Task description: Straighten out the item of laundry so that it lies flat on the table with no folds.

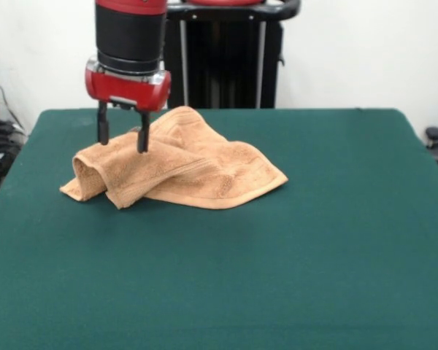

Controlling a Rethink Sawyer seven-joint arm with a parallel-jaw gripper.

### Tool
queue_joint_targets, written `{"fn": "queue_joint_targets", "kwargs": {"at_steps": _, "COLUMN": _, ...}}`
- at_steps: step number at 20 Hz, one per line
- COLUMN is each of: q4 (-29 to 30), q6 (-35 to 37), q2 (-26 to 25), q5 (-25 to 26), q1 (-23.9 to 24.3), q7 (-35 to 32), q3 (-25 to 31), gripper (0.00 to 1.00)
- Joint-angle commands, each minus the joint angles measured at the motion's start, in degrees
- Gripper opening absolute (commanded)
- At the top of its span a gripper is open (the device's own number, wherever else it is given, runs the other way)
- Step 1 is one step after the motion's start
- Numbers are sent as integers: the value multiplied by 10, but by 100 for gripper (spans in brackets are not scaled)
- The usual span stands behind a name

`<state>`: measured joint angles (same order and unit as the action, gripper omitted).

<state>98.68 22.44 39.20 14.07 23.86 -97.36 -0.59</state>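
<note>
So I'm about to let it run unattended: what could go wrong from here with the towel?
1. The end effector hangs open over the towel's rolled left fold; closing there may pinch several layers, dragging the bundle instead of unfolding it.
2. The towel lies near the table's left side, so a leftward pull could take it over the edge.

A red-and-black arm (130, 33) is being shown above the table (314, 240), its red gripper (122, 137) being tipped with two black fingers (102, 127).
</note>
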Motion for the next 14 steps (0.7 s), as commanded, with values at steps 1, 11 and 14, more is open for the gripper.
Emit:
{"fn": "queue_joint_targets", "kwargs": {"at_steps": 1, "q4": 10, "q6": 48, "q2": -52, "q5": -27, "q1": -43, "q7": -88, "q3": 28, "gripper": 100}}
{"fn": "queue_joint_targets", "kwargs": {"at_steps": 11, "q4": -23, "q6": 41, "q2": -82, "q5": -32, "q1": -65, "q7": -98, "q3": 11, "gripper": 100}}
{"fn": "queue_joint_targets", "kwargs": {"at_steps": 14, "q4": -26, "q6": 36, "q2": -87, "q5": -33, "q1": -65, "q7": -96, "q3": 11, "gripper": 100}}
